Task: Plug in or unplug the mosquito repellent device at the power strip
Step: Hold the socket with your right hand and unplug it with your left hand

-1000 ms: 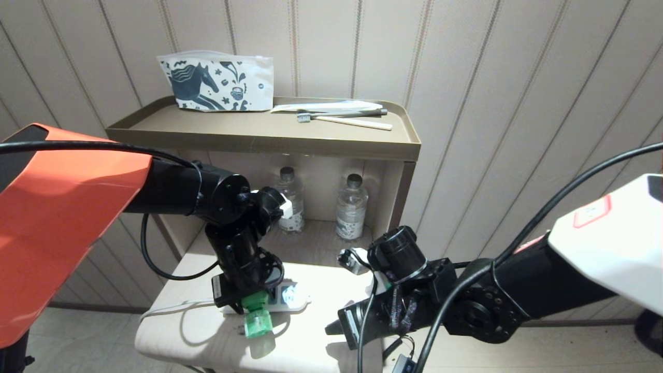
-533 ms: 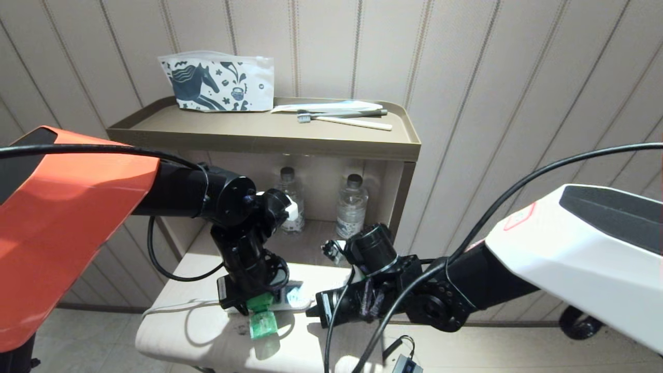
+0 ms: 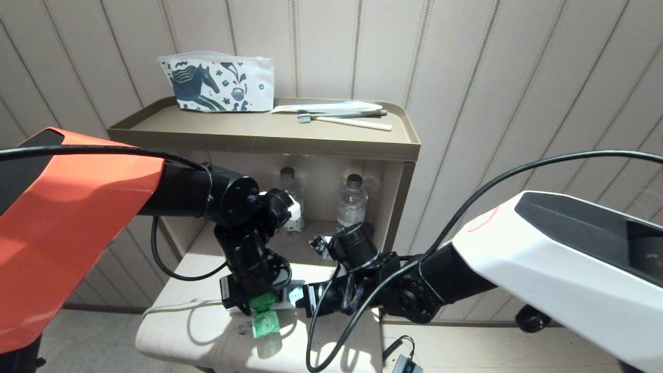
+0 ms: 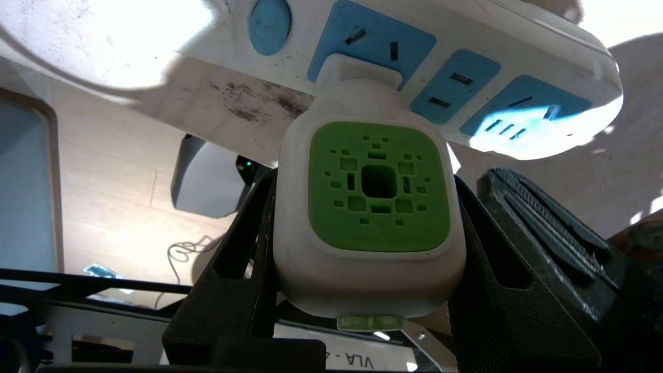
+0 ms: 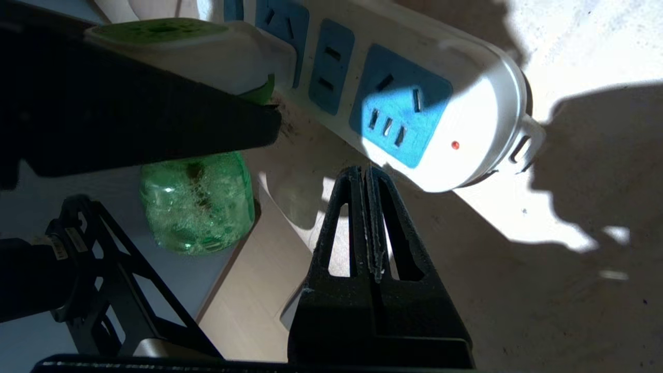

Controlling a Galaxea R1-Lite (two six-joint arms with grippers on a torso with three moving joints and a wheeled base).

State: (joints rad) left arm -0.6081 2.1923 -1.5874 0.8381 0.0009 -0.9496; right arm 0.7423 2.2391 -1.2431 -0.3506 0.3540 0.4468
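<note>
Left gripper [image 4: 362, 269]: fingers clamped on mosquito repellent device [image 4: 370, 207], whose plug prongs are hidden against power strip [image 4: 466, 57], just beyond the fingertips. Right gripper [image 5: 369, 176]: fingers pressed together, empty, tips beside the strip's end, nearer it than a second ago.

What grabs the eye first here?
The mosquito repellent device, white with a bright green top, sits clamped between the left gripper fingers, its plug end at a blue socket of the power strip on the low pale table. The right gripper, fingers pressed together, hovers close beside the strip's far end, by its red light. Behind, two water bottles stand in the cabinet's open shelf.
</note>
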